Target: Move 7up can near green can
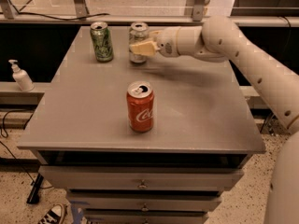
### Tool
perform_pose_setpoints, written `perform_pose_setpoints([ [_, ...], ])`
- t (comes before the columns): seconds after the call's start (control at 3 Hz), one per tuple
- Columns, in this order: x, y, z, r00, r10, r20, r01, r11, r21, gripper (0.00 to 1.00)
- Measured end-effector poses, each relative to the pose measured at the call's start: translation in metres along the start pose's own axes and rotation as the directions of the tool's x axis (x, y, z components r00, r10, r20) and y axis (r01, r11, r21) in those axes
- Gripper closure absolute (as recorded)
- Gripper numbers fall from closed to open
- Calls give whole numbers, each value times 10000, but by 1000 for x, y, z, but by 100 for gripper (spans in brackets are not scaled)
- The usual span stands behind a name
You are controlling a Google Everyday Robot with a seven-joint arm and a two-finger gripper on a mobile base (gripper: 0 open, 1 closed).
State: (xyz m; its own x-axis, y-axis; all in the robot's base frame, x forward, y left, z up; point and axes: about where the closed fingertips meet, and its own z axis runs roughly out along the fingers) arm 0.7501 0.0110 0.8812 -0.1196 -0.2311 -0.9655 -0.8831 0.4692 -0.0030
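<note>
7up can upright at far edge of desk, near the middle, just right of green can; small gap between them, not touching. Gripper comes in from the right, clamped on the 7up can at mid-height, tan finger across its front. Can't tell if the can base sits on the desk or is just off it. Red cola can upright near the front, well apart from both. Soap dispenser on ledge left of desk. Drawers below.
</note>
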Motion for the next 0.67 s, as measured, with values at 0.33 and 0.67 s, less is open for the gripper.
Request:
perform_pose_setpoints([
  [0.33, 1, 16, 39, 9994, -161, -317, 137, 9973, -726, 100],
  [0.67, -1, 30, 59, 9971, -464, -597, 389, 9919, -1208, 100],
])
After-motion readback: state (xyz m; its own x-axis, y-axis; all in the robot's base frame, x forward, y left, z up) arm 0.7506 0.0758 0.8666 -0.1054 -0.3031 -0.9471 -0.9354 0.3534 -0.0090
